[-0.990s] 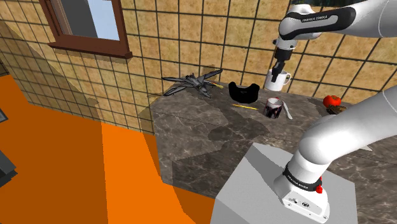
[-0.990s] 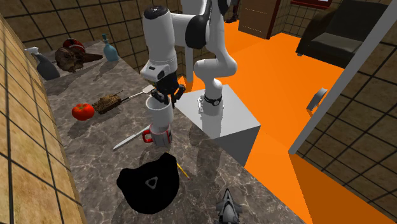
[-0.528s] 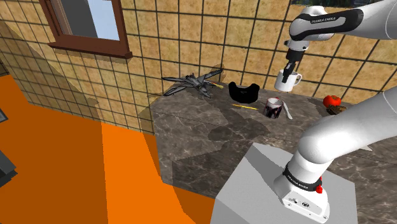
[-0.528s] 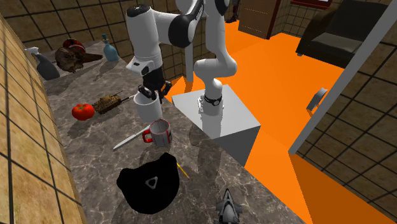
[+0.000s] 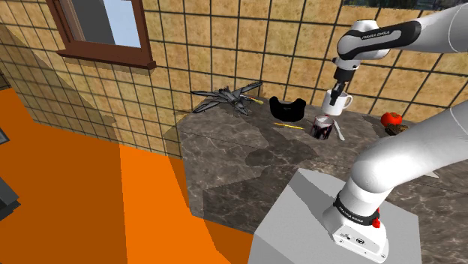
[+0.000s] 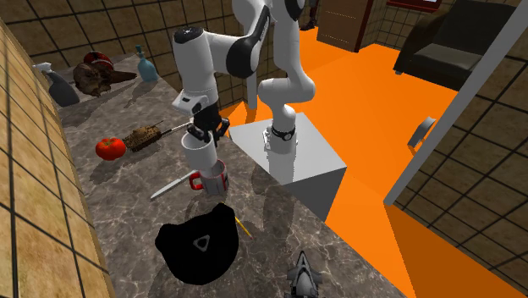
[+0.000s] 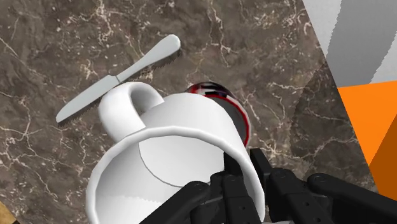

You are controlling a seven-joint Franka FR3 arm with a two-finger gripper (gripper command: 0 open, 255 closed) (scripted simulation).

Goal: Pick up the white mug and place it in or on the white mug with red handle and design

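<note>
My gripper (image 5: 335, 88) is shut on the rim of the plain white mug (image 5: 336, 103), which hangs in the air a little above the counter. In the second exterior view the gripper (image 6: 201, 134) holds the white mug (image 6: 200, 152) just above and slightly behind the white mug with a red handle (image 6: 213, 178). Along the gripper (image 7: 245, 181), the white mug (image 7: 172, 159) is tilted, its handle toward the knife. It hides most of the red-trimmed mug (image 7: 219, 93) below. The red-handled mug (image 5: 322, 126) stands upright on the marble counter (image 5: 247, 154).
A table knife (image 6: 172, 184) lies beside the red-handled mug. A black headset-like thing (image 6: 199, 245), a yellow pencil (image 5: 289, 127) and a toy jet (image 5: 229, 96) lie toward the shoulder view's left. A tomato (image 6: 110, 147) and toy tank (image 6: 145, 135) sit near the tiled wall.
The held mug swung toward the shoulder view's right, away from straight over the red-handled mug, then dropped a little lower, closer to it. The grip has stayed shut.
</note>
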